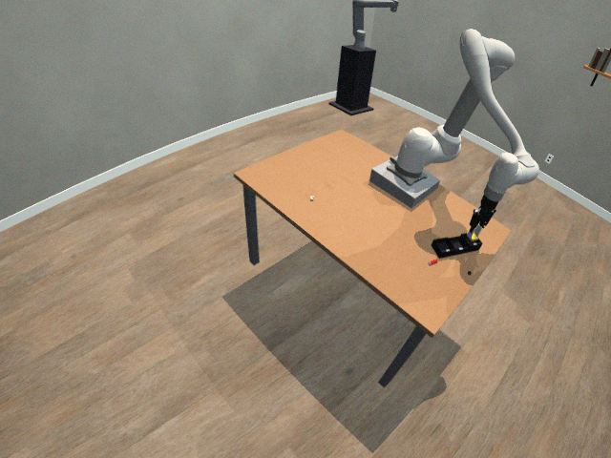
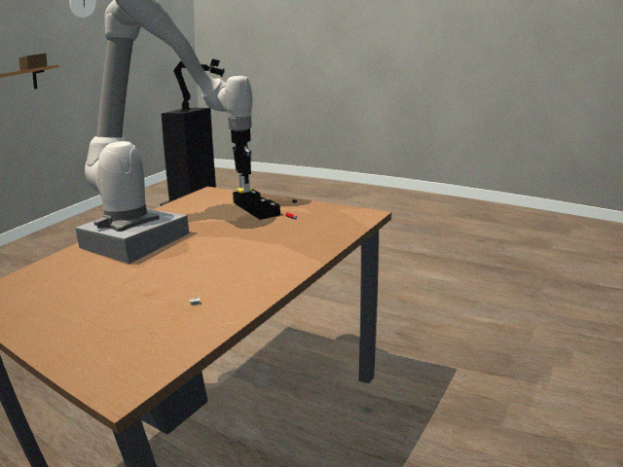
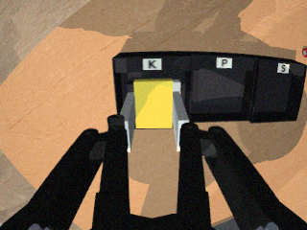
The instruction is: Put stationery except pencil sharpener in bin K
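My gripper (image 1: 474,234) (image 2: 243,188) (image 3: 153,103) points down, shut on a yellow block (image 1: 474,237) (image 2: 239,190) (image 3: 153,101). The block is right at or just above the K compartment of the black bin row (image 1: 459,252) (image 2: 255,206) (image 3: 115,81). In the wrist view it hides most of that compartment, and I cannot tell whether its lower part is inside. The K label (image 3: 152,64) shows beyond it. The P and S compartments look empty. A small white-grey object (image 1: 311,197) (image 2: 195,302), too small to name surely, lies far from the bins.
A small red cylinder (image 1: 432,261) (image 2: 290,215) (image 3: 305,52) lies near the S end of the bins. A small dark object (image 1: 469,272) (image 2: 294,200) lies toward the table's end. The arm's grey base (image 1: 404,187) (image 2: 131,235) stands on the table (image 1: 296,172) (image 2: 126,321).
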Robot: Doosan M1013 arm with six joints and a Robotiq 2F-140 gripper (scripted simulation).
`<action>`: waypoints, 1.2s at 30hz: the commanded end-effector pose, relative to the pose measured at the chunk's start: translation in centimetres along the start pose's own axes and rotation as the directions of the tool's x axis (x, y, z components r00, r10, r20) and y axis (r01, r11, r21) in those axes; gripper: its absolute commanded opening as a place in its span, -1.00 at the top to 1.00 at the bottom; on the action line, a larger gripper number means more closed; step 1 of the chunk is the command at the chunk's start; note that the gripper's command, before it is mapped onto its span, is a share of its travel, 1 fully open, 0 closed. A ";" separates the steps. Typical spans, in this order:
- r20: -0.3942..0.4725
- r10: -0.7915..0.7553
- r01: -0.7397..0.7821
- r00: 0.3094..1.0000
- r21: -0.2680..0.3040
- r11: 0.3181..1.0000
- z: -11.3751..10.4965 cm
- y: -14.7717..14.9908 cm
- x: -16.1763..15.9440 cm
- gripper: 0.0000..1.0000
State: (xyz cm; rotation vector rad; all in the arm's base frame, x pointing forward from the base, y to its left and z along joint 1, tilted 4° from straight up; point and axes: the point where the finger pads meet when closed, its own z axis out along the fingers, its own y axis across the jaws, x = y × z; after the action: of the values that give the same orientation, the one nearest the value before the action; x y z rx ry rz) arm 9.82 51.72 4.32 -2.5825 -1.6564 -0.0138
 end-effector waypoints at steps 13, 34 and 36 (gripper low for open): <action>0.007 -0.003 0.003 1.000 -0.001 1.000 2.5 0.0 -0.6 0.42; 0.007 -0.003 0.003 1.000 -0.001 1.000 2.5 -0.1 -0.8 0.42; 0.007 -0.003 0.003 1.000 -0.001 1.000 2.5 -0.1 -0.8 0.42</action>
State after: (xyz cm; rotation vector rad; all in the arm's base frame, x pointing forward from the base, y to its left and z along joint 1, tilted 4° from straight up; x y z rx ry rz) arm 9.60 51.68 2.18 -2.5800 -1.6642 -0.0155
